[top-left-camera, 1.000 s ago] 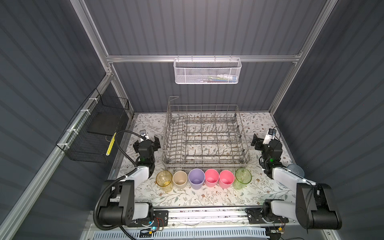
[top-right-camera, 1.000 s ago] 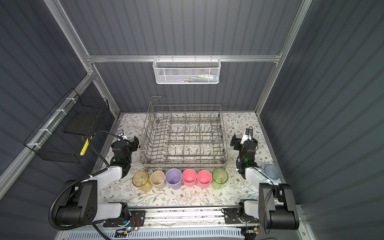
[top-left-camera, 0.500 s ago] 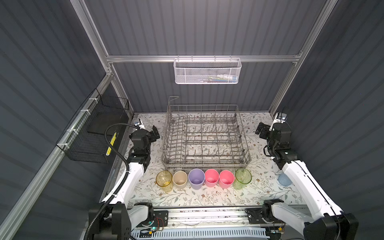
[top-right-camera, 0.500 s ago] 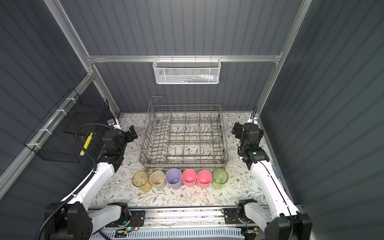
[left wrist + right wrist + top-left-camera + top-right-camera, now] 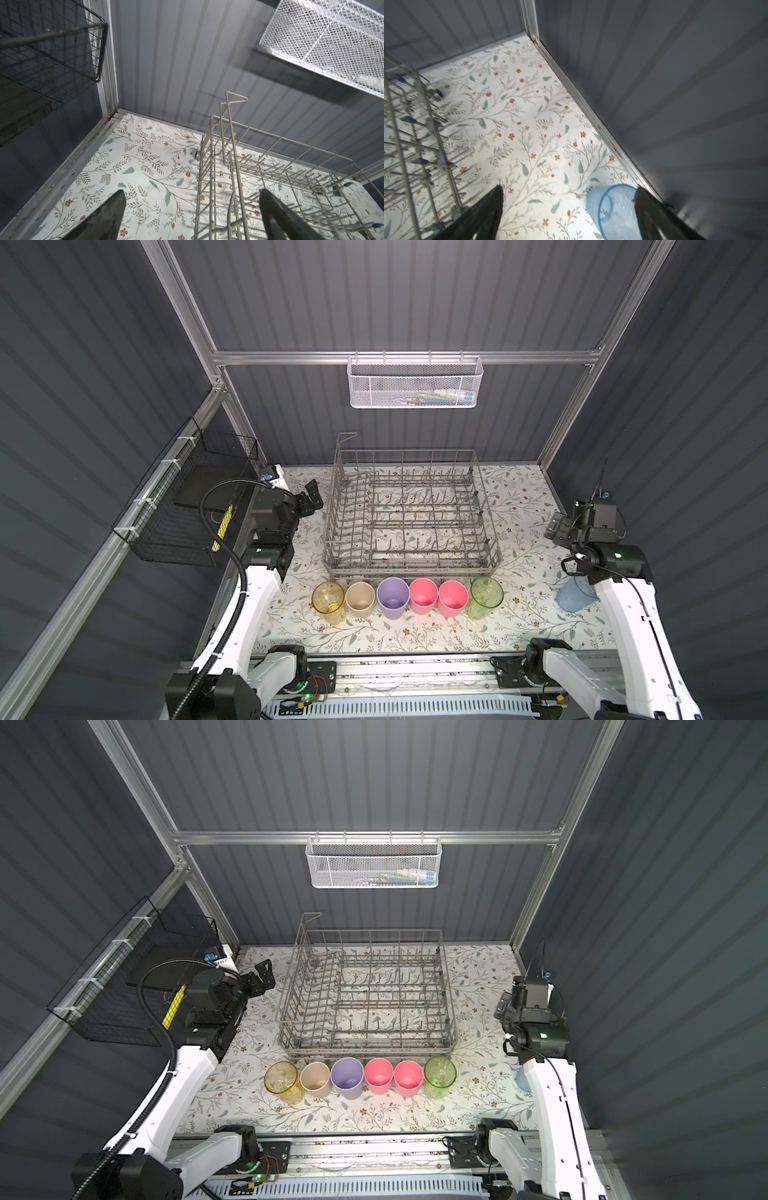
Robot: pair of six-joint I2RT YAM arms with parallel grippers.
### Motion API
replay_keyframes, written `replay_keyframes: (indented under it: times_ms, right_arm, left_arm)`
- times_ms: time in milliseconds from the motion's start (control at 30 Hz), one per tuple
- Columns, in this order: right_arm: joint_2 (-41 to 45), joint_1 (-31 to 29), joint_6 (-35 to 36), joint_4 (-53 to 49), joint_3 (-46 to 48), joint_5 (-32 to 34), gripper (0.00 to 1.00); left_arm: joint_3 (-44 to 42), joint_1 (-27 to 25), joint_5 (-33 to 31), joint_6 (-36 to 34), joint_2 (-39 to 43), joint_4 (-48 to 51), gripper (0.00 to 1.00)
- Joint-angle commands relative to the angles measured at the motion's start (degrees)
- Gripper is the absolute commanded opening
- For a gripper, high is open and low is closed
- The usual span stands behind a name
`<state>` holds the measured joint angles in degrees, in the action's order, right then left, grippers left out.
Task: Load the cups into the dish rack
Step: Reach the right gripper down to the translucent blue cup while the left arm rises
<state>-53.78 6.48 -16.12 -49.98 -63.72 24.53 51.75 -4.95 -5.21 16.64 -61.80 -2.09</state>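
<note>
Nothing loaded yet — my left gripper point(image 5: 311, 501) and right gripper point(image 5: 557, 527) gape wide and empty, dish rack point(image 5: 411, 568) bare, six cups point(image 5: 424, 602) lined along its front, blue cup point(image 5: 574, 600) off by my right arm.

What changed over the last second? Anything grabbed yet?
Both arms unfolded and rose from their low tucked pose. The left gripper moved back along the left side of the rack. The right gripper swung out toward the right wall. Both are open and hold nothing. The rack, the row of six cups and the blue cup stayed put.
</note>
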Motion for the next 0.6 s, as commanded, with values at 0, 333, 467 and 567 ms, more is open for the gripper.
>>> replay_keyframes:
  times_ms: [0, 333, 467, 567]
  right_arm:
    - [-0.37, 3.16, -0.89, -7.28, -0.43, -4.24, 0.97]
    - [-1.99, 9.64, -3.26, -7.87, 3.79, -4.54, 0.93]
    - [-2.82, 10.3, -3.19, -7.83, 3.64, -3.13, 0.93]
    - [-4.52, 10.56, -4.54, -9.66, 2.93, -2.66, 0.93]
  left_arm:
    - [1.13, -0.33, 2.9, 1.07, -0.45, 1.08, 1.0]
    - [0.73, -0.32, 6.18, 1.5, -2.3, -0.96, 1.0]
    - [1.22, -0.36, 7.56, 1.65, -3.03, -1.25, 1.0]
    - [2.01, -0.32, 7.93, 1.55, -3.09, -0.58, 1.0]
